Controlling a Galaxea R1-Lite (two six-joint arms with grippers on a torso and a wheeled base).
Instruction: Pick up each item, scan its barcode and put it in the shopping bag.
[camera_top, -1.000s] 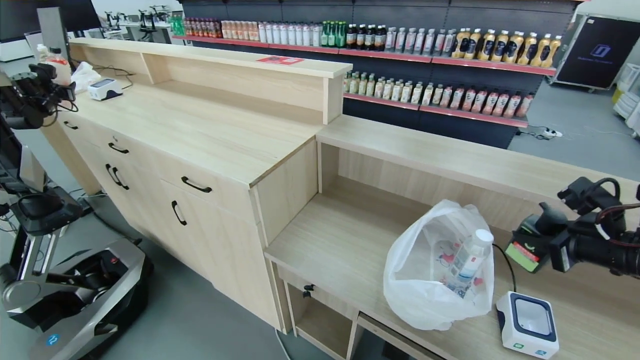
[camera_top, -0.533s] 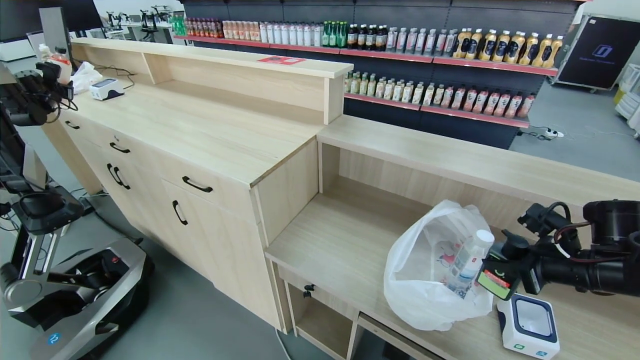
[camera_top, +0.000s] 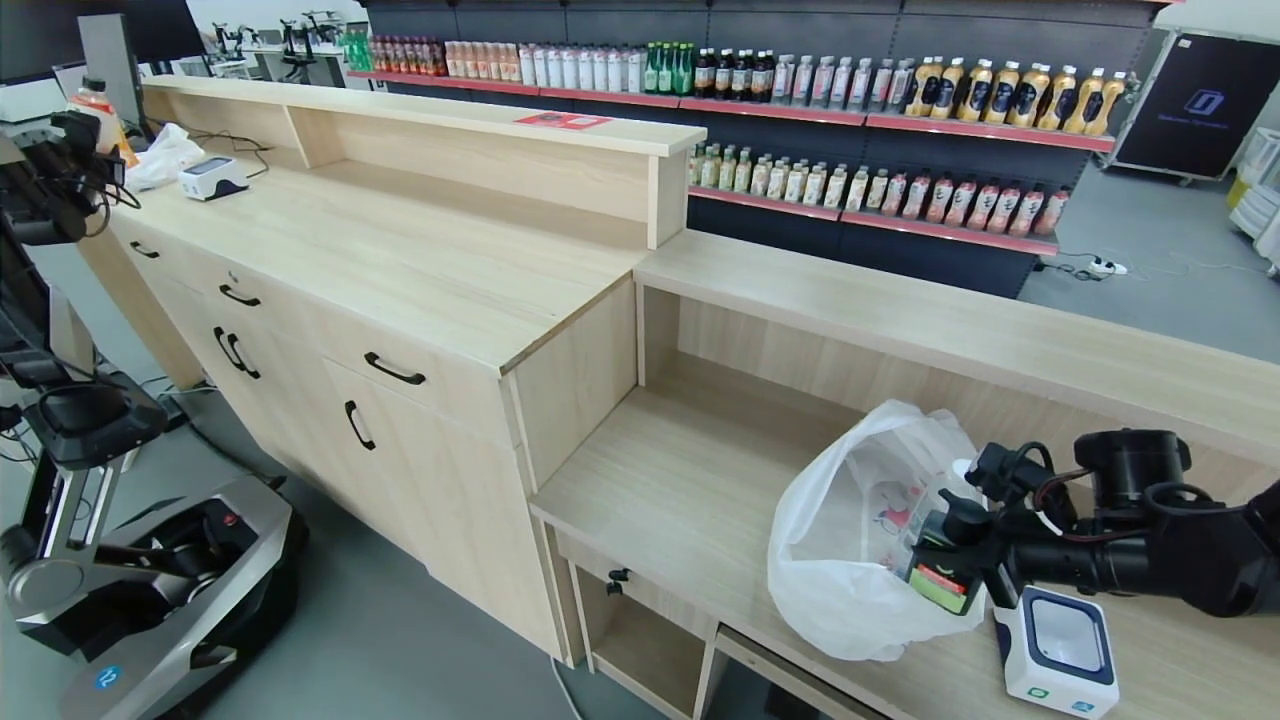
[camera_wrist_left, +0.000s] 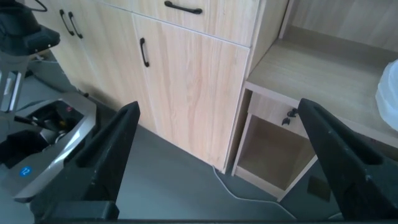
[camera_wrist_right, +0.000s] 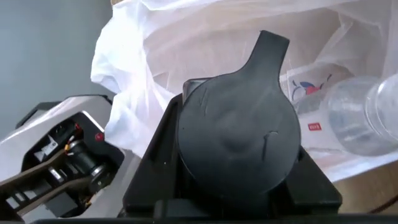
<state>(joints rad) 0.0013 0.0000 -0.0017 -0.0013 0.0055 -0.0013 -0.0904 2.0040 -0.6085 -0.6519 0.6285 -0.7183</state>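
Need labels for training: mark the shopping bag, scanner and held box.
shopping bag (camera_top: 830, 580): head view, white front wall.
scanner (camera_top: 1060, 635): head view, top window.
held box (camera_top: 938, 587): head view, red-green label.

The right arm (camera_top: 1150, 550), at lower right of the head view, is showing black cylindrical housings and a thin red cable. The left gripper (camera_wrist_left: 217, 107) is presenting two flat black fingers.

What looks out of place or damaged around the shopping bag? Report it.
Nothing stands out. The shopping bag sits open on the counter with a bottle leaning inside, and the right gripper holds a dark item at its mouth. No spill shows.
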